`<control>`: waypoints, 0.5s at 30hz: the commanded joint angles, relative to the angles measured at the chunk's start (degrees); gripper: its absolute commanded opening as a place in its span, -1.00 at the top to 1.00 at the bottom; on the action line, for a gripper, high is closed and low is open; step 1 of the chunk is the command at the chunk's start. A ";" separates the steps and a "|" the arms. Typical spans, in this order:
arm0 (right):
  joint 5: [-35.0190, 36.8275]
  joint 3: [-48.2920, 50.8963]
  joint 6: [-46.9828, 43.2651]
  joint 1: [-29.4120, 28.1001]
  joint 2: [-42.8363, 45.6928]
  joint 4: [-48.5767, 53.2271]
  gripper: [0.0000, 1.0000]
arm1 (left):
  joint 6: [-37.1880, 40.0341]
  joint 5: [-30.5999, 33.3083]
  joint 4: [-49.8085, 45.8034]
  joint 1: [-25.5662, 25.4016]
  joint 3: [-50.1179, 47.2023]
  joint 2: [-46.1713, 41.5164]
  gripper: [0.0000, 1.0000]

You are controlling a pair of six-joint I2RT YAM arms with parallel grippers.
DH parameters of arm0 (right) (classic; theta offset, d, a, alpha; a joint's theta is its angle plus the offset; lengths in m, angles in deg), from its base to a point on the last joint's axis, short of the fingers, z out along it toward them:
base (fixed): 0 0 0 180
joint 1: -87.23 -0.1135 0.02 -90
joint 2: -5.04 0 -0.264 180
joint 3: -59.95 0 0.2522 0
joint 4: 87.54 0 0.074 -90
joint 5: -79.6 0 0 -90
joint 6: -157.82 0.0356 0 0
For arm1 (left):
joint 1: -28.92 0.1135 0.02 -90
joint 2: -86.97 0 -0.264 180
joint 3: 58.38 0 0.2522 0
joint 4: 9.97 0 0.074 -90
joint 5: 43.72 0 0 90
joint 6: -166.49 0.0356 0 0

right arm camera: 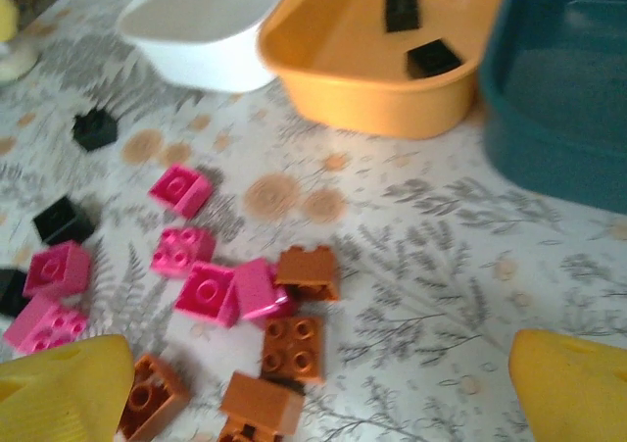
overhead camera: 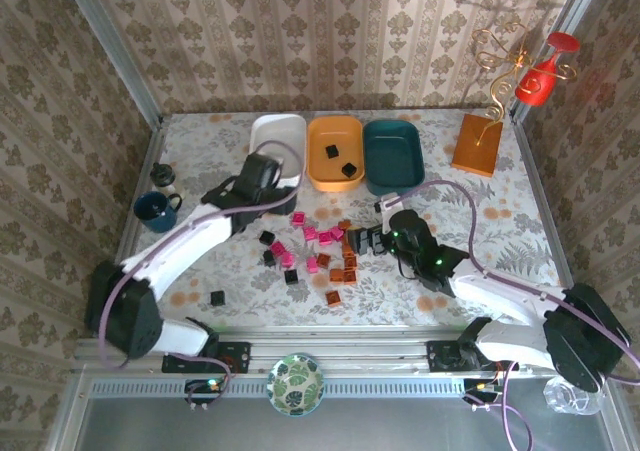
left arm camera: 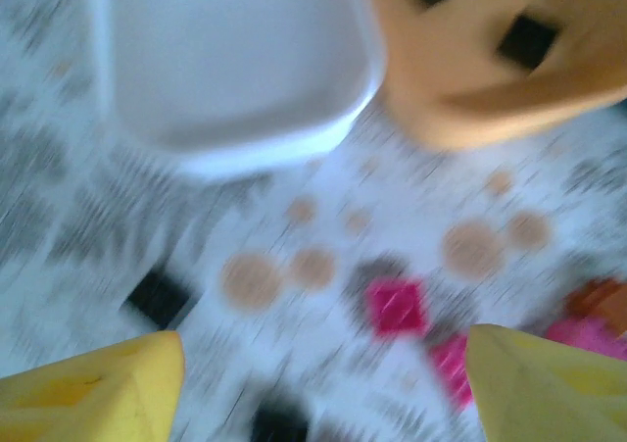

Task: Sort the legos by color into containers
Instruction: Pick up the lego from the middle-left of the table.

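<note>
The left claw [left arm camera: 323, 388] by the white tray [overhead camera: 278, 131] and the right claw [right arm camera: 323, 378] right of the pile both gape wide and empty, while most legos [overhead camera: 310, 236] lie scattered across the middle of the tabletop [overhead camera: 520, 221] and two black ones sit in the orange tray [overhead camera: 325, 131].

The floral-patterned table [overhead camera: 500, 221] carried, in a row at twelve o'clock, a white plastic tray [overhead camera: 278, 124], an orange plastic tray [overhead camera: 320, 156] and a dark teal plastic tray [overhead camera: 393, 159]. Small pink, black and brown plastic blocks [overhead camera: 310, 233] lay scattered at its centre, with a lone black block [overhead camera: 217, 297] at seven o'clock. A dark blue mug [overhead camera: 155, 211] stood at nine and a flat orange square stand [overhead camera: 477, 143] at two.
</note>
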 commanded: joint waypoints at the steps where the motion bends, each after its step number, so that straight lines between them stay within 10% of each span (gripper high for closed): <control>1: 0.13 0.97 -2.36 -1.53 -1.29 -4.75 -0.99 | -7.58 0.48 -9.89 2.22 -8.27 -6.28 -0.53; 15: 3.78 2.15 -1.55 -2.11 0.89 -2.96 -1.00 | -26.79 6.03 -27.76 2.98 -20.87 -17.10 -0.57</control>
